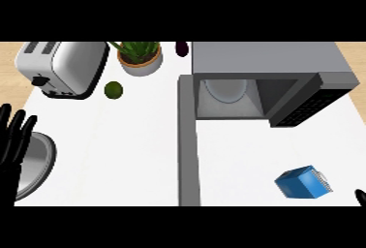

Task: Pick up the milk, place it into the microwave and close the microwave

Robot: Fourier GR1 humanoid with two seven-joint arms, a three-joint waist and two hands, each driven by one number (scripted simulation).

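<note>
The milk is a blue carton with a white top, lying tilted on the white counter at the lower right. The grey microwave stands at the back right with its cavity showing a glass turntable. Its door is swung wide open and stretches toward the front edge. My left hand rests open at the left edge, fingers up, far from the carton. Only a tip of my right hand shows at the lower right edge, just right of the carton and not touching it.
A silver toaster stands at the back left, a green lime beside it. A potted plant and a dark purple object sit at the back. A metal bowl lies under my left hand.
</note>
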